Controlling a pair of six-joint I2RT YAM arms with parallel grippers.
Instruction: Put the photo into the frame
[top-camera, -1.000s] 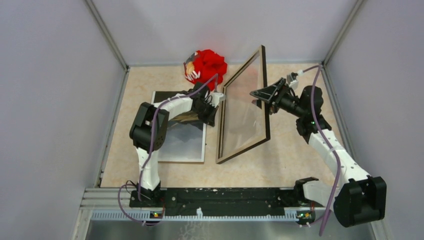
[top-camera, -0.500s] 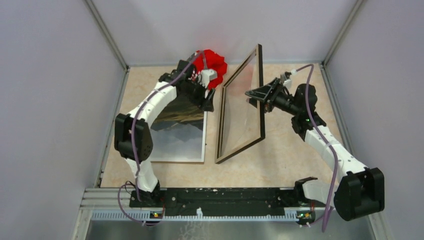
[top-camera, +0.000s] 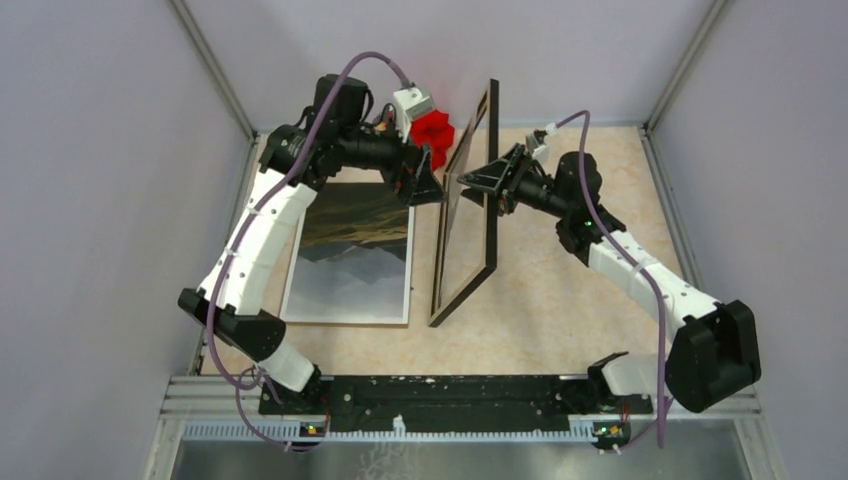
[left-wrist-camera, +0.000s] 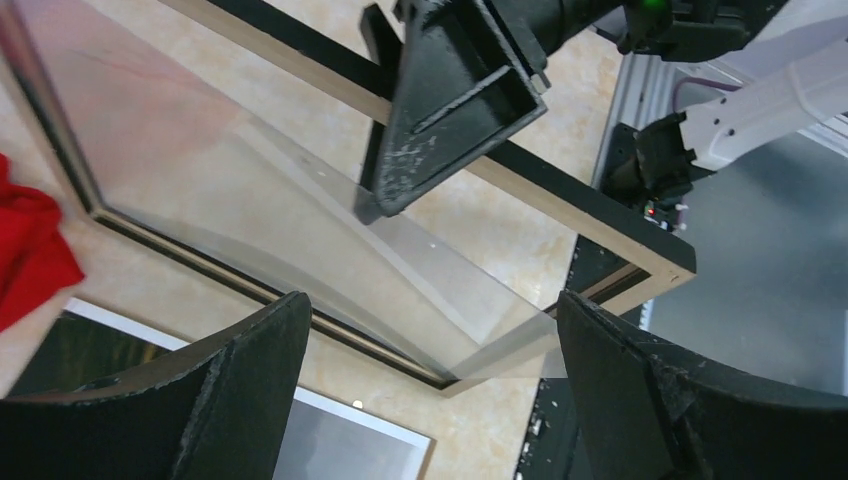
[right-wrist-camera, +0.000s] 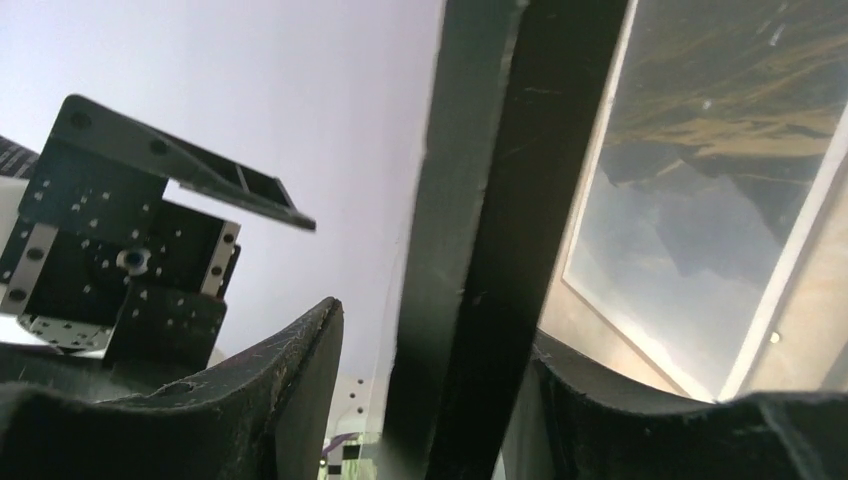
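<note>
The thin black rectangular picture frame (top-camera: 493, 235) is being clamped, apparently, by the right gripper (top-camera: 472, 183), on edge, long axis running near-to-far. The left gripper (top-camera: 432, 188) is being held wide, empty.

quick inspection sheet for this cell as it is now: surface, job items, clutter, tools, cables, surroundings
surface: beige marbled tabletop, flat.
job's things: the photo lies flat, picture up, left of the frame. The frame stands on one long edge, nearly upright, with no photo in it.
clutter: red cloth bundle at the far edge.
grippers: left tool open and empty, facing the glass. Right tool straddles the frame's raised rail; a gap shows on one side, so the clamp is unclear.
cables: left purple cable and right purple cable loop above their arms.
surroundings: pale grey walls; black mounting rail at the near edge.
</note>
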